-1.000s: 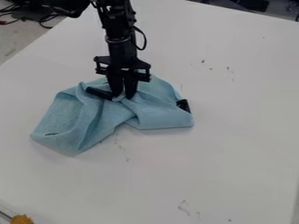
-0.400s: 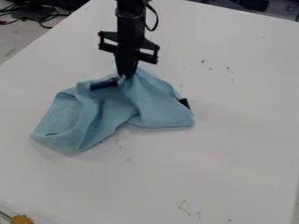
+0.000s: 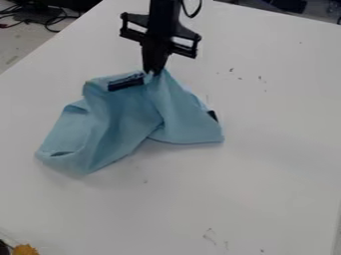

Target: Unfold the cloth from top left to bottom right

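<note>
One light-blue cloth [image 3: 123,119], rumpled on a white counter [image 3: 266,174], spreads from the lower left of the black end effector [image 3: 154,73], past a dark strip [image 3: 126,82] (narrow, slightly tilted) beside its tips, to the peak it pinches, then down to a black patch [image 3: 212,115] at lower right.

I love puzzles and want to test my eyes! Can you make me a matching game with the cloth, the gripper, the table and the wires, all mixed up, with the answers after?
Things:
1. cloth
2. gripper
3. table
4. wires

Clues:
A. white, with a few small dark marks
B. past the table's edge, in the picture's top left corner
C. black, pinching the top of something soft
D. light blue and bunched up

Right pairs: 1-D, 2-C, 3-A, 4-B
</note>
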Action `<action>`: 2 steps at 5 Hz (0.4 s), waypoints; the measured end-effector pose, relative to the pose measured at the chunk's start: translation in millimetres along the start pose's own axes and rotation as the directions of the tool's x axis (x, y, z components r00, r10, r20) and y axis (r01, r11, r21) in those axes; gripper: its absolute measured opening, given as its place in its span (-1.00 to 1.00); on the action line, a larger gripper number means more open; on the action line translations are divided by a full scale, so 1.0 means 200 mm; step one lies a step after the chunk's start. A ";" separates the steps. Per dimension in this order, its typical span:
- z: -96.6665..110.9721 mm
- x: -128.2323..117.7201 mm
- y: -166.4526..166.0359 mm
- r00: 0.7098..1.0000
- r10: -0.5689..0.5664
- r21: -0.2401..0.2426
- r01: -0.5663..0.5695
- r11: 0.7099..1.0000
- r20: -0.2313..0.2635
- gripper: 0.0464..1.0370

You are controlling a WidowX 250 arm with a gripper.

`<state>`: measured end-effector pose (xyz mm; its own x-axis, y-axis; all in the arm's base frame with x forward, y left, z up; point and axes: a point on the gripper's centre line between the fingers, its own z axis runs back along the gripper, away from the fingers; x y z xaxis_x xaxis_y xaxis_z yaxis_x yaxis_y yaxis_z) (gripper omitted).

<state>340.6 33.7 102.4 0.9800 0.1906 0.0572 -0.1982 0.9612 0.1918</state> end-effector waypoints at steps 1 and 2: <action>0.08 -0.17 -0.08 0.993 0.113 0.033 -0.112 0.993 -0.036 -0.99; 0.14 -0.34 -0.19 0.972 0.223 0.035 -0.221 0.975 -0.070 -0.99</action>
<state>280.4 -21.9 117.7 0.9097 0.4141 0.0295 -0.4108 0.8875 0.2089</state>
